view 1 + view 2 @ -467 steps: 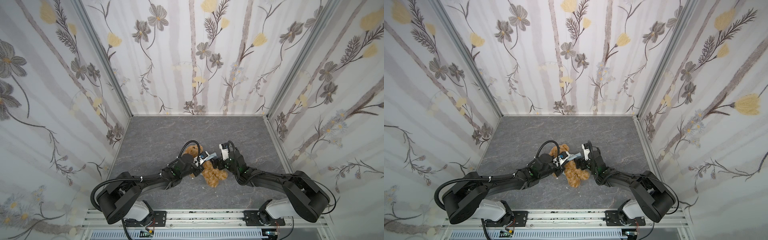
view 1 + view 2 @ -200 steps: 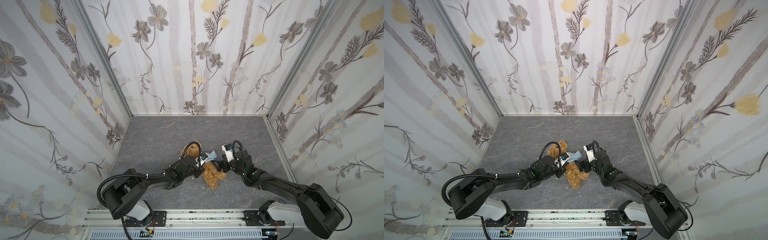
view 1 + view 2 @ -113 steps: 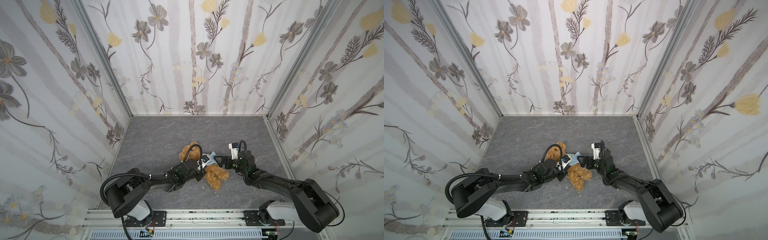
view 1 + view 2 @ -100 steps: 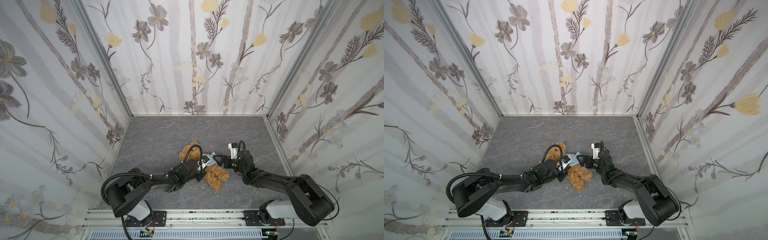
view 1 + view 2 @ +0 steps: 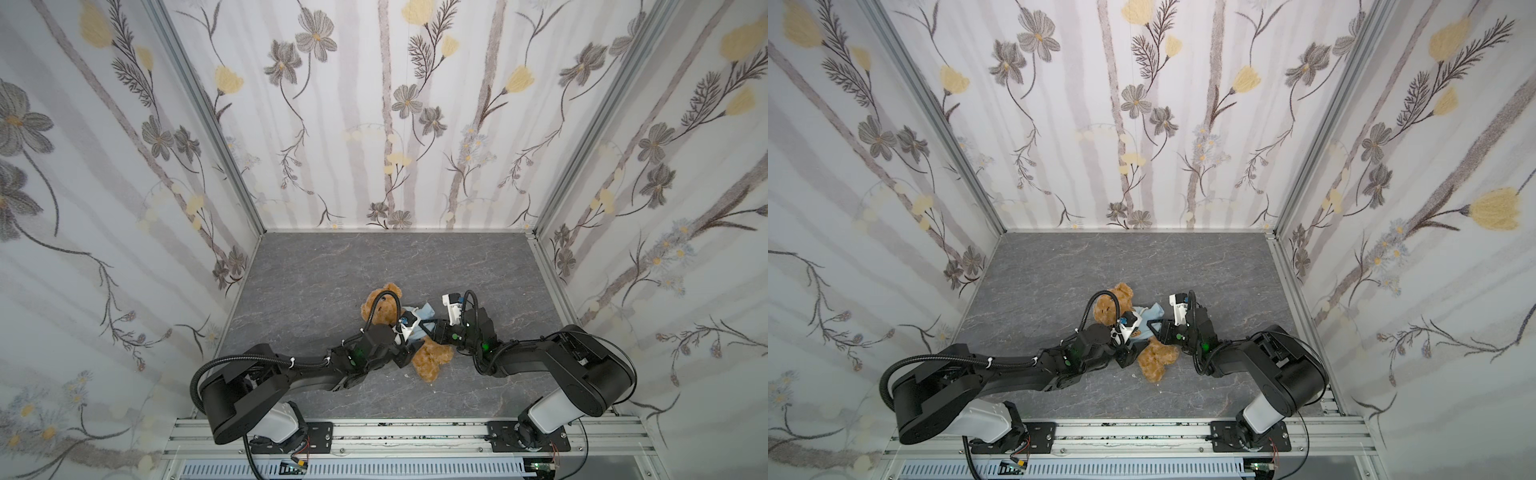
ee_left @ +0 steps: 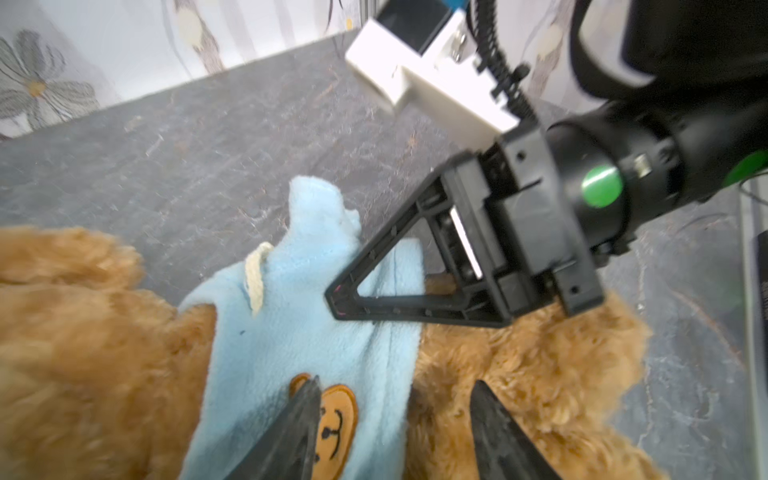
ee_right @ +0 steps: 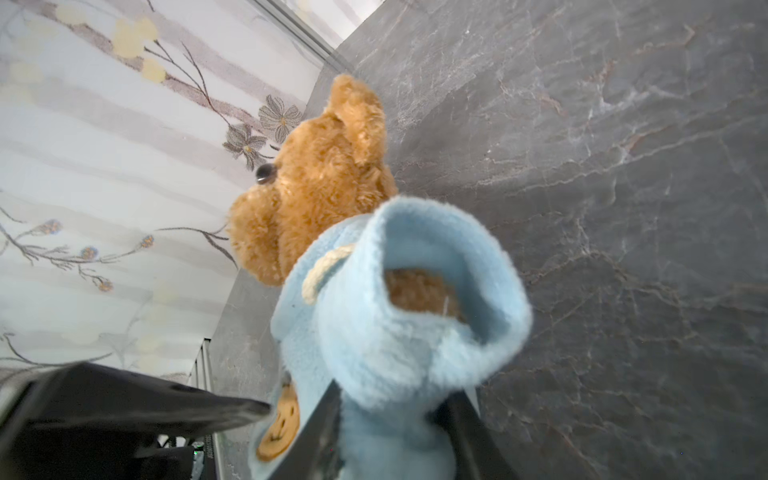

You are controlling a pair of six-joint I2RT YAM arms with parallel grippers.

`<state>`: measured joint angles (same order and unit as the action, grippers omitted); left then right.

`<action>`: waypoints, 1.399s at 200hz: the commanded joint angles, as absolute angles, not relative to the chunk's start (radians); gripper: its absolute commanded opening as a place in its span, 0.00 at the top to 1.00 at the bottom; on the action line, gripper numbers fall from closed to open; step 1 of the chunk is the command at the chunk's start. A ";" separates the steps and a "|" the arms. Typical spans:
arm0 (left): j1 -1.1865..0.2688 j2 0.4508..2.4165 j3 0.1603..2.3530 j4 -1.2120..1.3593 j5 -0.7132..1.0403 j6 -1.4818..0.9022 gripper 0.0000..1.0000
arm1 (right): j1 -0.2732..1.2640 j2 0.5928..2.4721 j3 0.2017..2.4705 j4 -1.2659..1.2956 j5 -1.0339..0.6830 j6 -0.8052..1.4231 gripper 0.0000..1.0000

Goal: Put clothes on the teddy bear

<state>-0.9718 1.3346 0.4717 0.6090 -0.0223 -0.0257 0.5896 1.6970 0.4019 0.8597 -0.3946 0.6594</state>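
Note:
The teddy bear (image 5: 380,305) lies on its back on the grey floor, legs (image 5: 1156,357) toward the front. A light-blue hooded top (image 5: 420,314) with a bear-face emblem (image 6: 334,419) covers its chest. My left gripper (image 6: 395,399) is open above the torso, one finger over the emblem and one over bare fur (image 6: 519,361). In both top views it sits by the bear's belly (image 5: 409,353). My right gripper (image 7: 395,424) is closing on the top's sleeve (image 7: 415,332), and the bear's paw (image 7: 419,291) shows inside the cuff. The bear's head (image 7: 320,178) lies beyond it.
Floral walls (image 5: 386,124) close in the back and both sides of the grey floor (image 5: 374,257). A metal rail (image 5: 395,432) runs along the front edge. The two arms nearly meet over the bear, and the right gripper's finger (image 6: 415,312) lies close ahead of my left fingers.
My left gripper has opened and let go of the top. My right gripper is closing on the sleeve. The bear has shifted a little toward the back and now lies flatter.

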 commanded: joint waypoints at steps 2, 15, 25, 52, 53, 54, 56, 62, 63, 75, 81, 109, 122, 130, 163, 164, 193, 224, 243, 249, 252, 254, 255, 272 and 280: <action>-0.940 1.175 0.436 0.623 -0.094 -0.070 0.11 | 0.604 1.615 0.470 0.731 -0.390 0.384 0.75; -0.882 1.084 0.445 0.568 -0.072 -0.085 0.06 | 0.618 1.557 0.514 0.620 -0.379 0.246 0.76; -0.825 1.043 0.487 0.476 -0.024 -0.082 0.06 | 0.629 1.531 0.543 0.557 -0.374 0.155 0.78; -0.719 1.002 0.630 0.191 0.104 0.100 0.07 | 0.662 1.480 0.586 0.476 -0.324 -0.039 0.82; -0.716 1.000 0.632 0.183 0.109 0.110 0.07 | 0.663 1.480 0.587 0.476 -0.321 -0.044 0.82; -0.712 0.999 0.635 0.177 0.113 0.119 0.07 | 0.664 1.478 0.587 0.476 -0.318 -0.050 0.82; -0.706 0.996 0.640 0.164 0.122 0.133 0.07 | 0.667 1.477 0.587 0.476 -0.314 -0.060 0.83; -0.687 0.984 0.647 0.141 0.141 0.175 0.07 | 0.672 1.472 0.588 0.478 -0.302 -0.093 0.84; -0.684 0.983 0.647 0.138 0.146 0.181 0.07 | 0.674 1.471 0.588 0.477 -0.300 -0.098 0.84; -0.642 0.973 0.649 0.114 0.197 0.242 0.08 | 0.692 1.470 0.581 0.492 -0.270 -0.160 0.86; -0.623 0.976 0.654 0.104 0.208 0.262 0.09 | 0.701 1.472 0.574 0.503 -0.256 -0.189 0.87; -0.605 1.003 0.663 0.040 0.365 0.397 0.10 | 0.765 1.477 0.544 0.564 -0.165 -0.282 0.88; -0.606 1.005 0.635 0.038 0.432 0.492 0.08 | 0.781 1.473 0.527 0.603 -0.150 -0.288 0.89; -0.605 1.009 0.621 0.040 0.455 0.557 0.07 | 0.788 1.468 0.513 0.631 -0.154 -0.288 0.89; -0.611 1.068 0.622 0.043 0.492 0.715 0.09 | 0.810 1.454 0.461 0.730 -0.181 -0.286 0.90; -0.611 1.068 0.622 0.043 0.493 0.722 0.09 | 0.810 1.454 0.459 0.732 -0.182 -0.286 0.90; -0.620 1.140 0.641 0.065 0.509 0.839 0.09 | 0.813 1.460 0.430 0.779 -0.187 -0.284 0.90; -0.634 1.267 0.701 0.105 0.488 0.872 0.16 | 0.851 1.460 0.414 0.810 -0.196 -0.285 0.90; -0.645 1.334 0.717 0.181 0.484 0.847 0.20 | 0.857 1.463 0.413 0.813 -0.202 -0.293 0.90; -0.646 1.344 0.711 0.224 0.476 0.823 0.22 | 0.858 1.465 0.413 0.813 -0.201 -0.297 0.90; -0.646 1.348 0.708 0.242 0.479 0.815 0.24 | 0.859 1.465 0.412 0.814 -0.197 -0.298 0.90; -0.646 1.350 0.705 0.250 0.482 0.812 0.24 | 0.858 1.466 0.412 0.813 -0.196 -0.298 0.90; -0.646 1.351 0.705 0.253 0.483 0.811 0.25 | 0.858 1.466 0.411 0.813 -0.196 -0.298 0.90; -0.648 1.362 0.695 0.262 0.496 0.798 0.33 | 0.858 1.459 0.410 0.802 -0.177 -0.309 0.88; -0.647 1.362 0.685 0.262 0.495 0.799 0.39 | 0.858 1.453 0.408 0.793 -0.164 -0.310 0.83</action>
<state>-0.6472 1.3548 0.6987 0.1677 0.4778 0.8089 0.8562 1.4609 0.4118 0.7368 -0.1745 -0.2882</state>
